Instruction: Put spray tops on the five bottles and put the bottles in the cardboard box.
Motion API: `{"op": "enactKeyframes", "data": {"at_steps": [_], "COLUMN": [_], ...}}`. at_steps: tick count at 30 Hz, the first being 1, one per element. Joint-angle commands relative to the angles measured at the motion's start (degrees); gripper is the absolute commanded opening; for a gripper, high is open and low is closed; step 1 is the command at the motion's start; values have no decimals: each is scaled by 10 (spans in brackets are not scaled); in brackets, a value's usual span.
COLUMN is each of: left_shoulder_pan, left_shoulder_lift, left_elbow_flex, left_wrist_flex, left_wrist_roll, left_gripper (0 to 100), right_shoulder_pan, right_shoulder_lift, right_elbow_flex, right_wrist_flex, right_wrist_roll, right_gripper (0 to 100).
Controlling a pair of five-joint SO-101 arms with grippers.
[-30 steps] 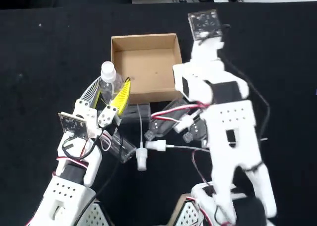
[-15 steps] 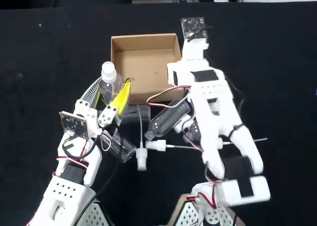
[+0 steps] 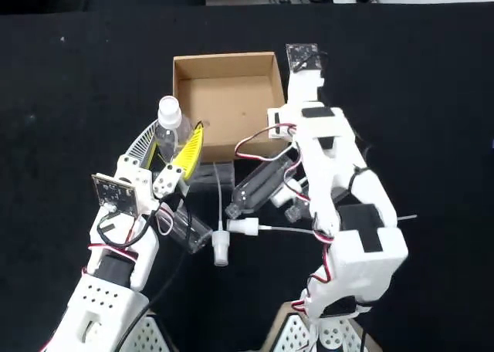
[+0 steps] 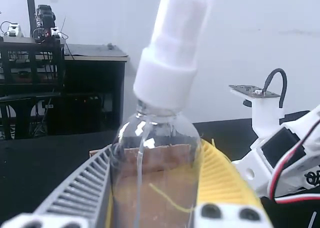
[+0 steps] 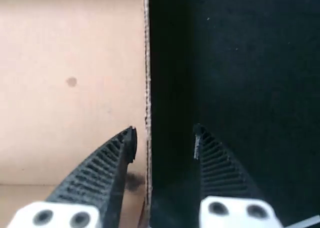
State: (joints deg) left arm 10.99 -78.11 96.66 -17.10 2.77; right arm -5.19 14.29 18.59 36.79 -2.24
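On the black bench [image 3: 69, 97], at the cardboard box [image 3: 231, 109]
Right end effector [image 5: 164, 130] gapes empty, one finger on either side of the box's wall; left end effector [image 3: 174, 136] is clamped on an upright bottle [image 4: 155, 153] wearing its spray top [image 4: 172, 53], just beside the box.

You have the open cardboard box [image 3: 228, 97] near the table's far edge, a clear capped bottle [image 3: 168, 126] upright at its front-left corner, and loose spray tops [image 3: 221, 248] lying in front.

Cardboard box [image 3: 228, 97] interior lies open from above; loose bottles [image 3: 258, 186] crowd its near wall
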Motion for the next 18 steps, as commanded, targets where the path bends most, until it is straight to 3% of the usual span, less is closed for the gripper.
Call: {"op": "enactKeyframes", "data": {"at_steps": [1,5,11,18], "left_shoulder_pan": [1,1,1,1], "left_shoulder_lift": [0,0,-1,-1], "left_elbow_flex": [13,13,13,13], "left_wrist_flex": [3,3,2,1], "left_wrist_roll": [1,1,1,1], "left_gripper": [36,36,36,36], "right_shoulder_pan": [0,2,16,19], "right_shoulder_lift": [12,29,30,9], "right_elbow_flex": [-79,-88,-88,-103], "right_wrist_flex": [76,97,115,190], "right_wrist_roll": [11,65,129,143], "right_gripper": [137,5,10,10]}}
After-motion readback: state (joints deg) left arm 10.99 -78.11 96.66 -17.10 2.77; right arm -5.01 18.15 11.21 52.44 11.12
